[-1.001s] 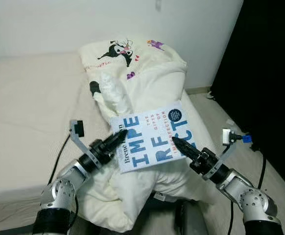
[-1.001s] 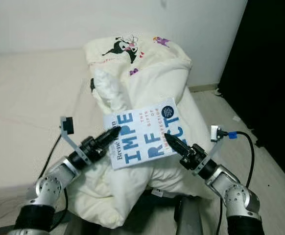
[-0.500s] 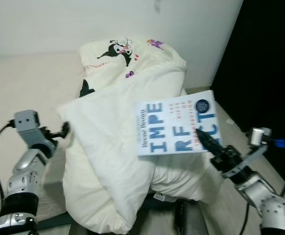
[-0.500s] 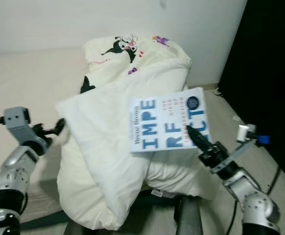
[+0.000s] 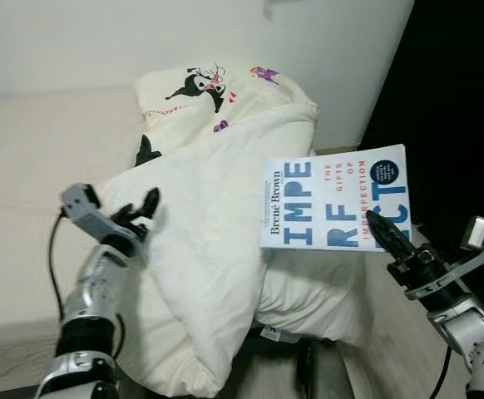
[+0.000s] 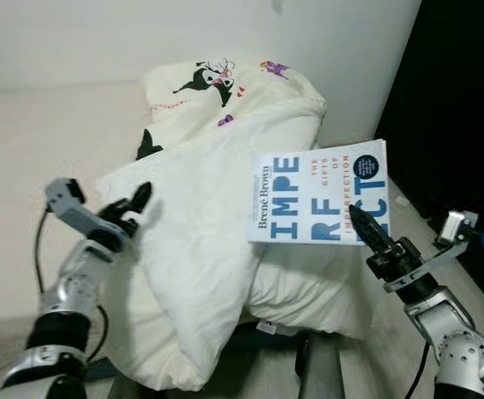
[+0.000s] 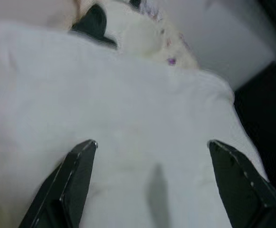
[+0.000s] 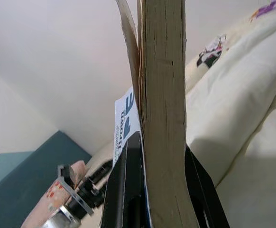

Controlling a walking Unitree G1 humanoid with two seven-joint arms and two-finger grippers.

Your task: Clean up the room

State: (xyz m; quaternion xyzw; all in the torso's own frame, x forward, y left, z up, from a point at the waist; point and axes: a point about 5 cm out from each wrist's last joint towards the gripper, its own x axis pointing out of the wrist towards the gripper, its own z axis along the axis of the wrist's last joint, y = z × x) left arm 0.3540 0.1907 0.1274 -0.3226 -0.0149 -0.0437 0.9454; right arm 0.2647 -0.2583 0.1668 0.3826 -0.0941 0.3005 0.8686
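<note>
The right claw (image 5: 383,234) is clenched on the book (image 5: 333,199), so it should carry it level, while the released left claw (image 5: 139,212) stays off the quilt (image 5: 209,241).

A: Counts, quick. Books?
B: One book (image 5: 333,198), white cover, blue letters.
A: Pillows?
B: None: one folded quilt, plain white on one side, printed with cartoon figures on the other.
A: Beds?
B: One bed (image 5: 34,158).
A: Claws?
B: Two: left claw (image 5: 142,208), right claw (image 5: 383,235). Two black fingers (image 7: 74,178) each.
A: Cables?
B: One on each arm, so two.
</note>
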